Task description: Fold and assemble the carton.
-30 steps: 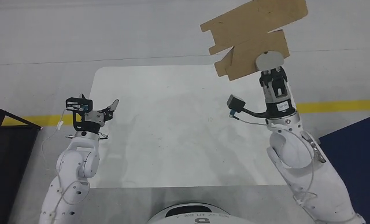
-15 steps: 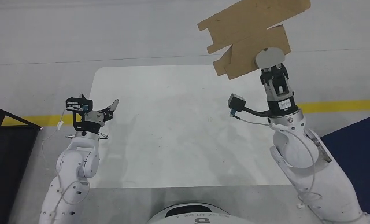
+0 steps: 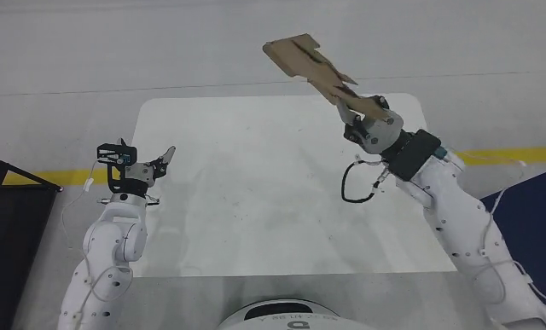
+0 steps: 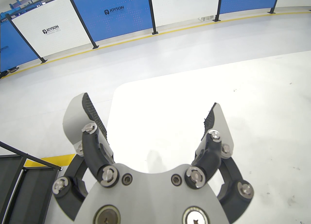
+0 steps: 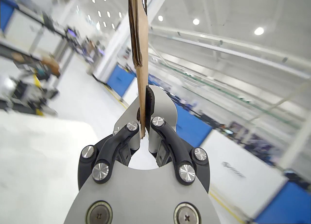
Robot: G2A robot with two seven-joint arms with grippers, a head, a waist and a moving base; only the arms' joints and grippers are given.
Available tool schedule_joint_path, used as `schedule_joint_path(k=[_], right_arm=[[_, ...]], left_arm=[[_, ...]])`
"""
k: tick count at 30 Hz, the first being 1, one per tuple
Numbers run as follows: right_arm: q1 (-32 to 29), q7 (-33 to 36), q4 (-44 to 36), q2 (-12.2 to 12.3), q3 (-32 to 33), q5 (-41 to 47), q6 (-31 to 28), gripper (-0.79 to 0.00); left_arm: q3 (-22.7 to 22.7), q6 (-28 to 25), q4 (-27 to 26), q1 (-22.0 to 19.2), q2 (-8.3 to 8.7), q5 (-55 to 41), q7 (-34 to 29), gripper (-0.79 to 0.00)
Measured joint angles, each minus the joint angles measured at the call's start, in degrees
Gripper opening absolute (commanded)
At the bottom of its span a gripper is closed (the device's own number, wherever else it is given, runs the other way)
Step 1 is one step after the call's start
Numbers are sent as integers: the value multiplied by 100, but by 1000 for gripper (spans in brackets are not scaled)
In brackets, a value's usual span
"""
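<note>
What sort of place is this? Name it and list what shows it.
Likely a factory or robotics test hall: blue and white partition panels fencing the floor, a yellow floor line, and round ceiling lights high overhead.

There is one carton [image 3: 300, 57], a single flat sheet of brown cardboard, and one white table [image 3: 256, 219]. Two grippers are counted: the left gripper [image 4: 149, 110] and the right gripper [image 5: 145, 103]. One yellow line [image 3: 499, 154] runs across the grey floor beside the table.
</note>
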Motion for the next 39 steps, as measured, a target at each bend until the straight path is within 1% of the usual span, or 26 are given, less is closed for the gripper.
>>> schedule_joint_path(k=[2,3,6,9,12,19,23,26,27,29,30,32,33,36,39], right_arm=[[92,-360,169,-51,-212,647,-517,-785],[162,-564,302,-83,-350,1046,-905,-785],[380,-921,631,-165,-628,1815,-1776,-785],[497,-1154,792,-235,-790,1935,-2203,-785],[518,-1311,904,-292,-861,1978,-2347,-785],[402,-1242,1008,-360,-774,1954,-2315,-785],[339,-903,1123,-363,-567,1498,-1755,-785],[275,-315,1171,-314,-200,430,-610,-785],[194,-109,1148,-295,-67,-87,-88,-785],[48,102,1048,-264,116,-724,537,-785],[-60,230,950,-235,256,-1148,884,-785],[-267,499,774,-181,493,-1853,1379,-785],[-447,762,600,-146,653,-2402,1735,-785],[-986,1211,178,-91,1003,-3453,2425,-785],[-1436,1378,-146,-58,1234,-4011,2759,-785]], left_arm=[[0,0,0,0,0,0,0,0],[0,0,0,0,0,0,0,0],[0,0,0,0,0,0,0,0],[0,0,0,0,0,0,0,0],[0,0,0,0,0,0,0,0],[0,0,0,0,0,0,0,0],[0,0,0,0,0,0,0,0],[0,0,0,0,0,0,0,0],[0,0,0,0,0,0,0,0],[0,0,0,0,0,0,0,0],[0,0,0,0,0,0,0,0],[0,0,0,0,0,0,0,0],[0,0,0,0,0,0,0,0],[0,0,0,0,0,0,0,0],[0,0,0,0,0,0,0,0]])
